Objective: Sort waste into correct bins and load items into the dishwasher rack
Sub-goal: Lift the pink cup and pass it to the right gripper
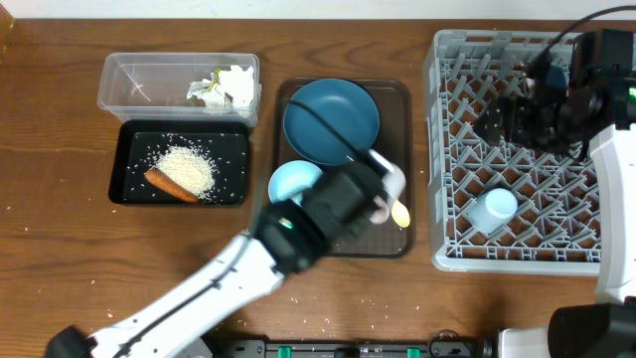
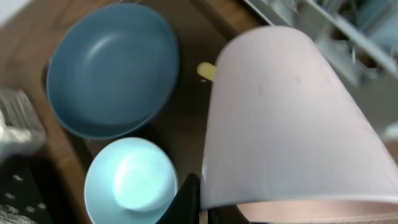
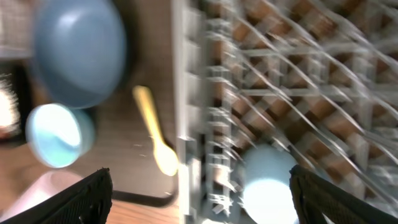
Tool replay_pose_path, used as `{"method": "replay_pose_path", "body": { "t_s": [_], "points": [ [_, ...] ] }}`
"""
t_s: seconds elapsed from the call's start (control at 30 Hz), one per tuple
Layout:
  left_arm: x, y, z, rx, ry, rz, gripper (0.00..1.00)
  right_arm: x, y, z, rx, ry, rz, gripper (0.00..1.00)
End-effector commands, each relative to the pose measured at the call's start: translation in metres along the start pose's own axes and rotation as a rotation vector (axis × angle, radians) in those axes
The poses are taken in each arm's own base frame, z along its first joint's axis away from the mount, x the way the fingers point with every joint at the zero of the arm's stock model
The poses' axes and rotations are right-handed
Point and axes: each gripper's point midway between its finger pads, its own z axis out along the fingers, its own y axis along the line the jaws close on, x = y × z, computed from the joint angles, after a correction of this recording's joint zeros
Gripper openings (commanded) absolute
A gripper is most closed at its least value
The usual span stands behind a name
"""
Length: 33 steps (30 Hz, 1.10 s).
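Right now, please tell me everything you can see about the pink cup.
The pink cup is pale pink and smooth, plastic by its look. Its wall widens towards the end nearest the left wrist camera; its inside is hidden. It is tilted. Two black fingers pinch its wall at that wide end. It is over the brown tray, beside the yellow spoon, apart from the blue plate and the bowl. It does not rest on the tray: my left gripper holds it up.

Brown wooden counter (image 1: 60,249), grain running side to side, evenly and softly lit, filling nearly the whole overhead view. Along the far edge, a narrow pale strip (image 1: 328,5), too thin to tell whether wall or floor.
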Motion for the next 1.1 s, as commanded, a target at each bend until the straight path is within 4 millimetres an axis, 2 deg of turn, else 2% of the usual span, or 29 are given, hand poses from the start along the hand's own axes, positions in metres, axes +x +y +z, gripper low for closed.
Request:
{"method": "replay_pose_path", "body": {
  "t_s": [0.0, 0.2, 0.33, 0.4, 0.5, 0.67, 0.9, 1.07],
  "points": [
    [-0.011, -0.005, -0.014, 0.254, -0.014, -0.195, 0.06, -0.008, 0.057, -0.007, -0.303, -0.046, -0.148, 0.89],
    [-0.041, 0.016, -0.041, 0.634, -0.106, -0.388, 0.06, -0.017, 0.124, -0.015, -0.551, -0.124, -0.328, 0.91],
    [-0.055, 0.042, -0.058, 0.753, -0.174, -0.478, 0.06, -0.012, 0.167, -0.015, -0.669, -0.152, -0.452, 0.93],
    [-0.058, 0.052, -0.066, 0.795, -0.199, -0.507, 0.06, -0.011, 0.181, -0.014, -0.693, -0.164, -0.499, 0.93],
    [-0.061, 0.065, -0.079, 0.855, -0.234, -0.529, 0.06, -0.009, 0.197, -0.016, -0.732, -0.181, -0.546, 0.93],
    [-0.06, 0.077, -0.094, 0.928, -0.263, -0.547, 0.06, -0.008, 0.22, -0.037, -0.889, -0.224, -0.621, 0.93],
    [-0.059, 0.077, -0.108, 1.007, -0.277, -0.541, 0.06, 0.008, 0.242, -0.056, -1.149, -0.225, -0.745, 0.93],
    [-0.059, 0.075, -0.111, 1.031, -0.276, -0.536, 0.06, 0.013, 0.248, -0.05, -1.298, -0.183, -0.759, 0.91]
  ]
}}
